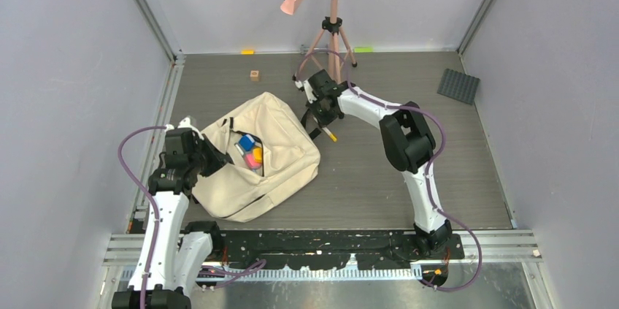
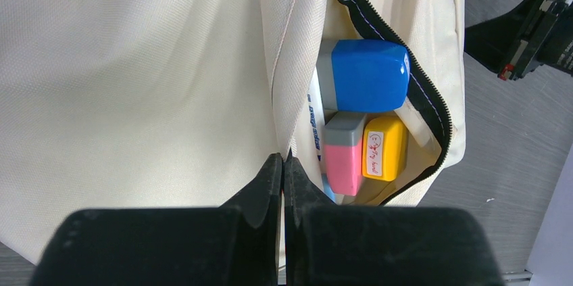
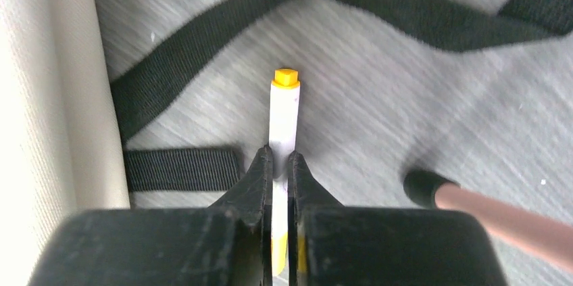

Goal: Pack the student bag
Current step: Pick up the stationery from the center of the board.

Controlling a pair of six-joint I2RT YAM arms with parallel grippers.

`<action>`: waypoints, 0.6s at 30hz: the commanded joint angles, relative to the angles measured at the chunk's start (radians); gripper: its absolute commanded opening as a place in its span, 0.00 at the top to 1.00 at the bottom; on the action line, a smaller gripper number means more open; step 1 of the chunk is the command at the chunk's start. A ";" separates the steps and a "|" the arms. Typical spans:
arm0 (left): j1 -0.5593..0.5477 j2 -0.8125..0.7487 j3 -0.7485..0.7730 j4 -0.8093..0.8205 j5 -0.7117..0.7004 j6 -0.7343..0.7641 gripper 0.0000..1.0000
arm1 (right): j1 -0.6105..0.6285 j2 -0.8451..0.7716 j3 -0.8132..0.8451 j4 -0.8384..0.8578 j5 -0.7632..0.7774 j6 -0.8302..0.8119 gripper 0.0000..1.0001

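The student bag (image 1: 281,159), a cream canvas backpack, lies left of centre with its zip open. Inside show a blue stamp (image 2: 368,73), a pink one (image 2: 343,157) and a yellow one (image 2: 385,147). My left gripper (image 2: 283,159) is shut on the bag's cream fabric edge at the opening, holding it up. My right gripper (image 3: 279,157) is shut on a white marker (image 3: 284,113) with a yellow cap, on the floor just right of the bag (image 3: 40,97). The bag's black straps (image 3: 338,9) lie around the marker.
A pink tripod (image 1: 333,28) stands at the back, one foot (image 3: 422,186) close to my right gripper. A small wooden cube (image 1: 254,75) and a dark grey studded plate (image 1: 458,85) lie farther back. Walls enclose the floor on three sides.
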 commanded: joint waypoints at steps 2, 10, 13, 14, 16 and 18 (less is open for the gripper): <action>0.003 -0.004 0.026 0.044 -0.001 0.005 1.00 | 0.006 -0.136 -0.078 -0.038 0.086 0.066 0.99; 0.003 0.001 0.014 0.068 0.008 0.005 1.00 | 0.030 -0.367 -0.107 -0.095 0.121 0.133 0.99; 0.003 0.005 0.011 0.069 0.012 0.005 1.00 | 0.064 -0.420 -0.099 -0.110 0.079 0.205 0.99; 0.003 0.006 0.010 0.068 0.013 0.006 1.00 | 0.071 -0.437 -0.086 -0.113 0.064 0.225 0.99; 0.003 0.010 0.009 0.073 0.014 0.006 1.00 | 0.099 -0.448 -0.056 -0.108 0.030 0.289 0.99; 0.002 0.013 0.007 0.079 0.017 0.006 1.00 | 0.143 -0.438 -0.009 -0.106 0.022 0.346 0.99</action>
